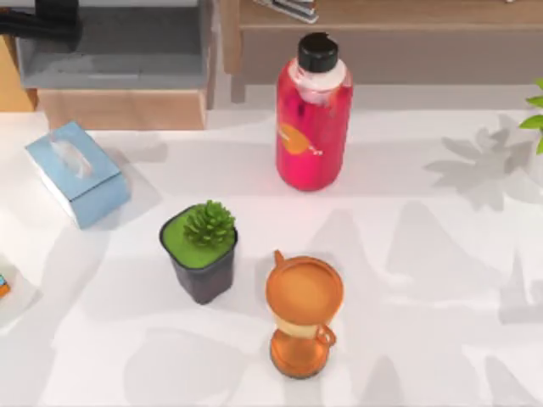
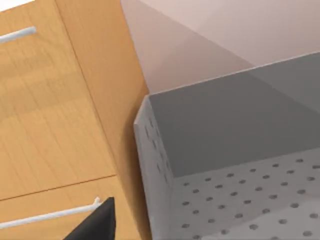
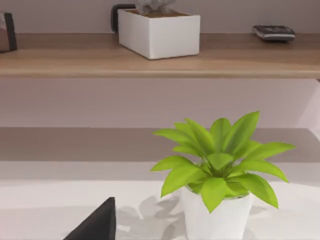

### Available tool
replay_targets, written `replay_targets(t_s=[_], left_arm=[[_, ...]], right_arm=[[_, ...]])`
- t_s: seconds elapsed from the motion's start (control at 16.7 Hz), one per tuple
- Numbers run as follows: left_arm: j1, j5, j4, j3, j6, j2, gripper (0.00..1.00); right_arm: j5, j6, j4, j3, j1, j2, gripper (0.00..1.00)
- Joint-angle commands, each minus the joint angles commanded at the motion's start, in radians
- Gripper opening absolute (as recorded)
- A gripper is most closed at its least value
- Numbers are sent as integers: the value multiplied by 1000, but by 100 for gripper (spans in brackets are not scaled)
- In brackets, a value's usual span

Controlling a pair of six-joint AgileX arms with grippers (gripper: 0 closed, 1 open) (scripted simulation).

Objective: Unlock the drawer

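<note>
The drawer unit is a light wooden cabinet (image 2: 55, 125) whose fronts carry white bar handles (image 2: 50, 214); the lower handle lies close to a black part of my left gripper (image 2: 97, 225). In the top view my left arm (image 1: 38, 25) is a dark shape at the far left back, above a grey bin (image 1: 110, 51) and the wooden cabinet (image 1: 119, 108). A black part of my right gripper (image 3: 97, 225) hangs low over the white table, facing a leafy plant. No lock or key is visible.
On the table stand a red bottle (image 1: 312, 114), a blue tissue box (image 1: 76, 174), a small dark-potted succulent (image 1: 202, 250) and an orange trophy cup. A green plant in a white pot (image 3: 220, 170) stands at the right, under a wooden shelf (image 3: 160, 62).
</note>
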Motion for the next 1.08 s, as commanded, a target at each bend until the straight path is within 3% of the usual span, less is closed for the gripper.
replay_targets(t_s=[0.66, 1.08], left_arm=[[434, 433, 442, 224, 785, 653, 100], [607, 675, 642, 323, 1179, 1005, 100]], right_arm=[[0, 0, 0, 0, 0, 0, 100], [0, 0, 0, 0, 0, 0, 100]])
